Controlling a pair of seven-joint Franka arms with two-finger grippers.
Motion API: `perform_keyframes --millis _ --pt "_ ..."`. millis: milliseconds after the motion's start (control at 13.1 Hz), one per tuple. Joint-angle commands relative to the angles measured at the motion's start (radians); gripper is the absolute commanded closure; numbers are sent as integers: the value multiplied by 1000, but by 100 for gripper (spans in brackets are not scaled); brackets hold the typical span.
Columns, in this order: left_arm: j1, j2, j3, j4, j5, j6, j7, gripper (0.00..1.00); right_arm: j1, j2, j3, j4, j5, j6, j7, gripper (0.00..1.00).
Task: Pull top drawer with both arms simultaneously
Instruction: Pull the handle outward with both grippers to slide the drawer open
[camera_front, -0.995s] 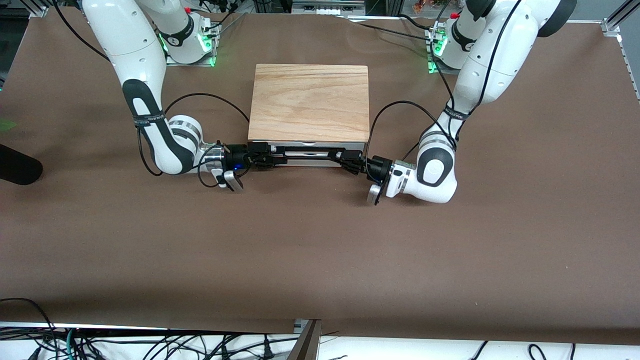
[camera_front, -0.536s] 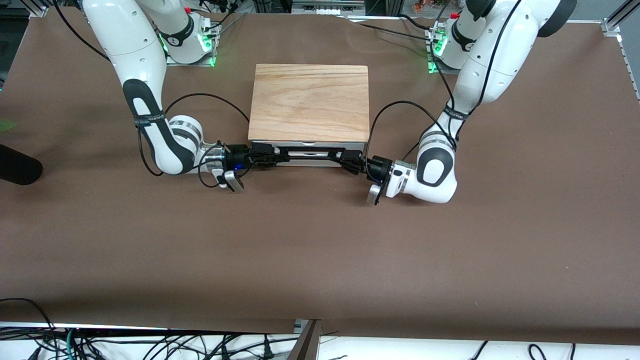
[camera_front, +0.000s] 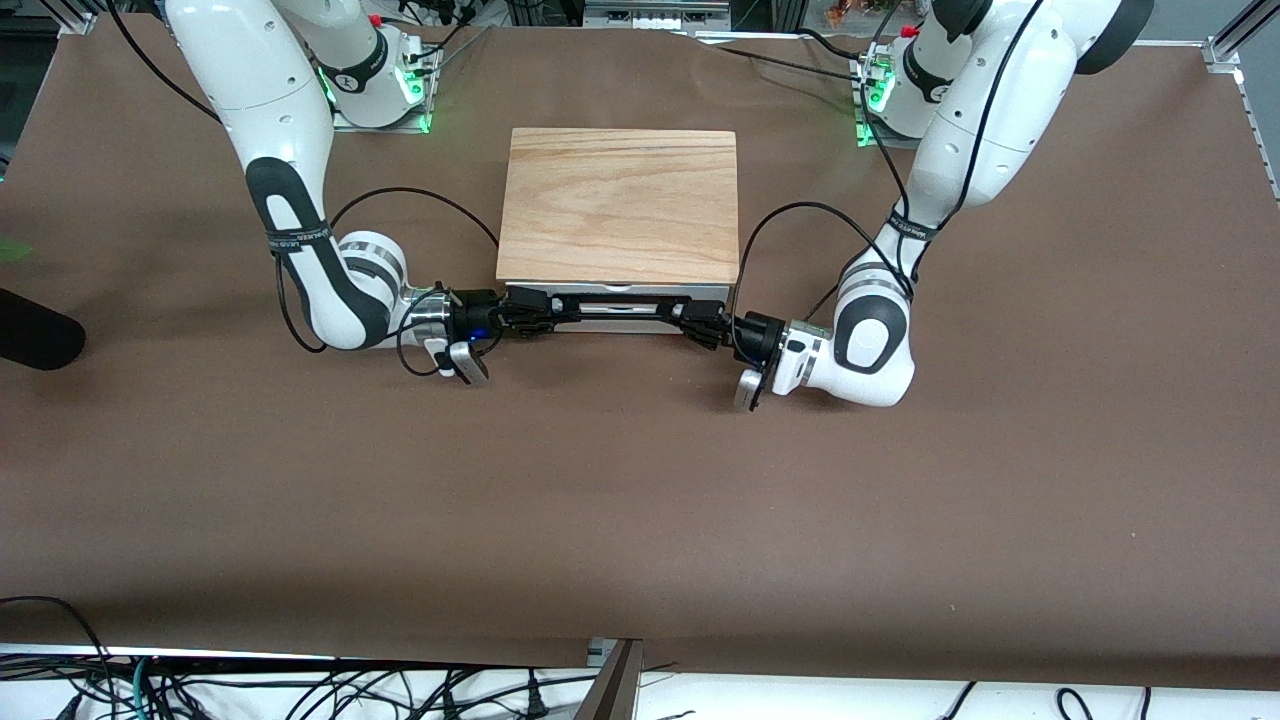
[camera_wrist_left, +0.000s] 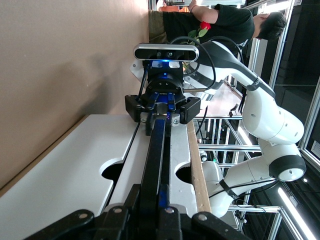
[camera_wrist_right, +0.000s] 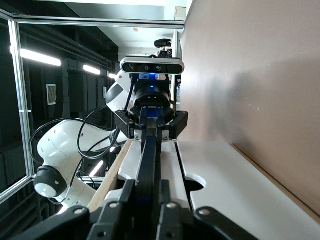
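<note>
The top drawer (camera_front: 622, 323) shows its white front just under the cabinet's wooden top board (camera_front: 620, 200). Its long black bar handle (camera_front: 615, 304) runs across the front. My right gripper (camera_front: 535, 310) is shut on the handle's end toward the right arm. My left gripper (camera_front: 697, 321) is shut on the end toward the left arm. In the left wrist view my left gripper (camera_wrist_left: 159, 210) clamps the bar (camera_wrist_left: 156, 150), with the drawer front (camera_wrist_left: 178, 145) beside it. In the right wrist view my right gripper (camera_wrist_right: 149, 205) clamps the bar (camera_wrist_right: 148, 155).
The cabinet stands mid-table on brown paper (camera_front: 640, 500). A lower white panel with a cutout (camera_wrist_left: 75, 160) lies beside the top drawer front. Black cables (camera_front: 420, 195) loop from both wrists beside the cabinet. A dark object (camera_front: 35, 335) lies at the table's edge on the right arm's side.
Almost nothing has moved. The right gripper has shifted very slightly along the handle toward the cabinet's middle. Both grippers stay on the bar.
</note>
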Motion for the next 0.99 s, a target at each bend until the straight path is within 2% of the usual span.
perform_keyframes --millis 0,383,918 --pt "-1 3 3 18 -31 -5 7 100 -3 -7 8 1 16 5 -11 88" --pt "-3 3 3 31 -33 -4 -1 100 -8 -3 7 16 16 8 -6 90" --pt "-2 53 5 177 -27 -4 -162 100 -17 91 4 167 22 41 35 90"
